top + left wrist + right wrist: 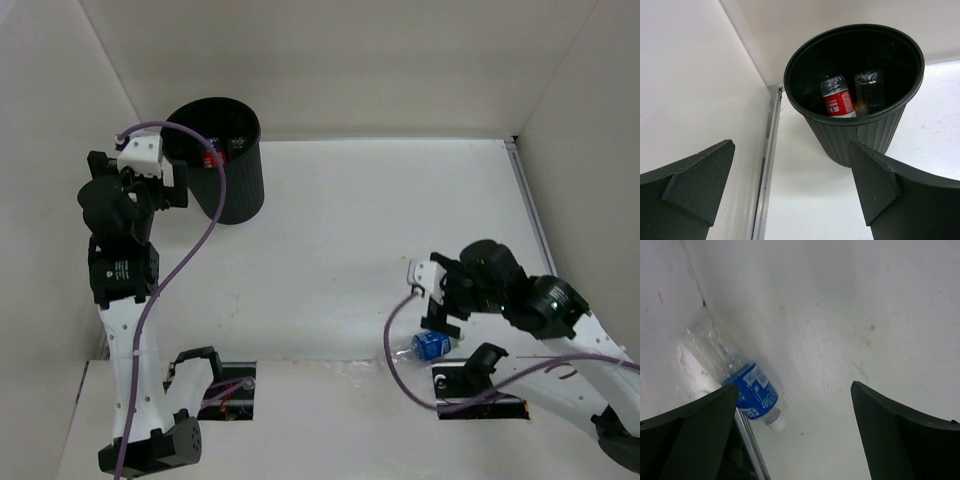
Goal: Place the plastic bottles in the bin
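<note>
The black ribbed bin (236, 190) stands at the far left; it also shows in the left wrist view (860, 135). Inside it lie the red-labelled bottle (838, 101) and a plain clear bottle (869, 90), with a bit of orange between them. The blue-labelled bottle (430, 346) lies on its side at the table's near edge, also in the right wrist view (752, 392). My left gripper (790, 195) is open and empty beside the bin. My right gripper (795, 430) is open and empty, well above the blue-labelled bottle.
White walls enclose the table on the left, back and right. A metal strip (767, 165) runs along the left wall's foot. A metal rail (752, 445) lies at the near edge beside the bottle.
</note>
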Controlling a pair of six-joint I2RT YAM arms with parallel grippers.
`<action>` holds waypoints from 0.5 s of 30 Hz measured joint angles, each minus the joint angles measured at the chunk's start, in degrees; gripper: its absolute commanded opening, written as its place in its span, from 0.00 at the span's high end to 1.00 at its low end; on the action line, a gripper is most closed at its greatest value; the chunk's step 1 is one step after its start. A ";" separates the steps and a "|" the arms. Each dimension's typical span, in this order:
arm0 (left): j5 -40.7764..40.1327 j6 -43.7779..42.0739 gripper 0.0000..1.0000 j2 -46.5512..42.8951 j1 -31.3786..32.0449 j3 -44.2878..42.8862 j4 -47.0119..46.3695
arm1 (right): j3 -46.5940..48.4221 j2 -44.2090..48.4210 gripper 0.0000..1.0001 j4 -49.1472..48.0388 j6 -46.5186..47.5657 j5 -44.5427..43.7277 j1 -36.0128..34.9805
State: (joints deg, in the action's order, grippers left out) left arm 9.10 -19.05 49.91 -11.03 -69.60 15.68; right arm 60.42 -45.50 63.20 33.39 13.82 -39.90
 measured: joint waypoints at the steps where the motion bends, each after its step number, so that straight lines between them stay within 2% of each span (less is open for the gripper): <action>1: 0.33 -0.44 0.00 -0.07 -0.09 0.17 -0.15 | -1.70 2.86 0.00 1.29 1.97 -1.68 -2.69; 6: 1.36 -2.71 0.00 -0.15 -0.72 0.35 -0.17 | -11.04 6.16 0.00 4.35 4.55 -7.69 -14.45; 15: 1.53 -8.31 0.00 0.50 -0.68 -3.32 0.22 | -19.32 1.33 0.00 -1.03 4.35 -9.07 -20.20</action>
State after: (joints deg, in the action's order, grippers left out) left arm 10.63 -27.35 50.41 -11.70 -72.93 15.90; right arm 41.10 -44.16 62.17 37.74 4.75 -60.10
